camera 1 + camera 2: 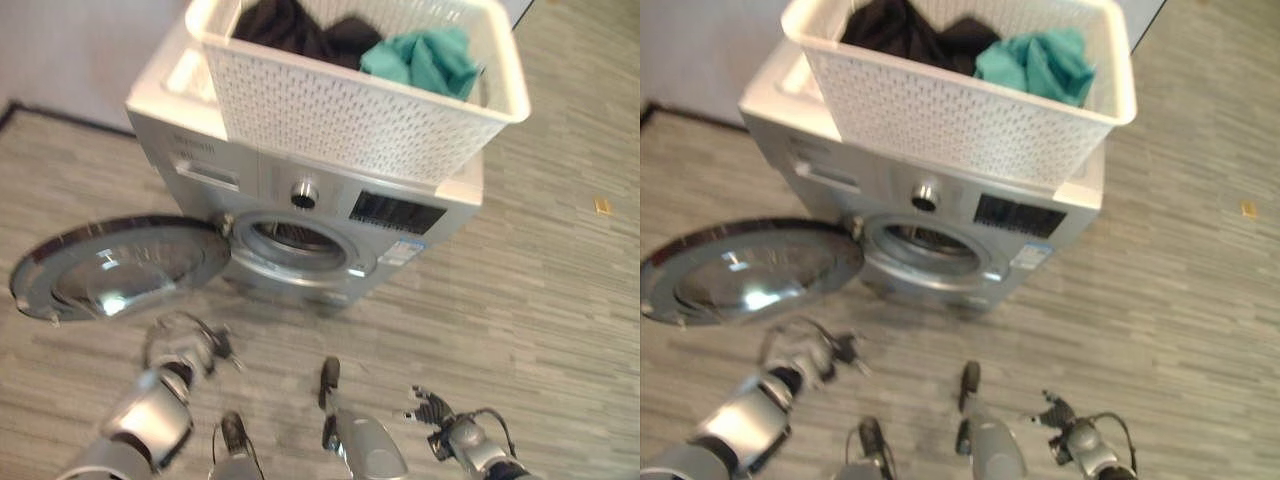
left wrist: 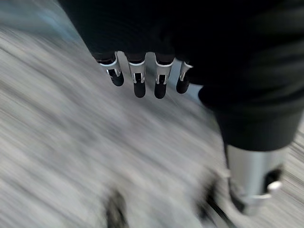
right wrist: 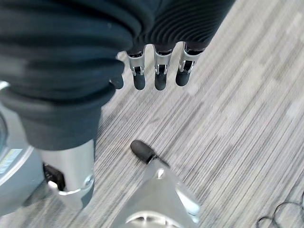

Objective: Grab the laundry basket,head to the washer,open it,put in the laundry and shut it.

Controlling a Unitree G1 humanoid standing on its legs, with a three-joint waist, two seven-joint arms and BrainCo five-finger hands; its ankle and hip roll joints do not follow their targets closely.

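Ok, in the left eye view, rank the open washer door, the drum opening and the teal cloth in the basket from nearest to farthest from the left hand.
1. The washer door, swung open flat, just beyond the left hand, on the robot's left.
2. The drum opening, in the washer's front, further ahead towards the middle.
3. The teal cloth, up in the laundry basket on top of the washer, at its right end.

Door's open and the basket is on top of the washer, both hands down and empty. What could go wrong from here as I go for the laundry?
1. The laundry basket overhangs the washer's top toward the robot; a pull on the clothes could tip it off.
2. The open door lies swung out near the left hand; raising that arm could strike it.
3. The teal cloth and dark clothes sit high above the drum opening, so pieces may drop onto the floor.
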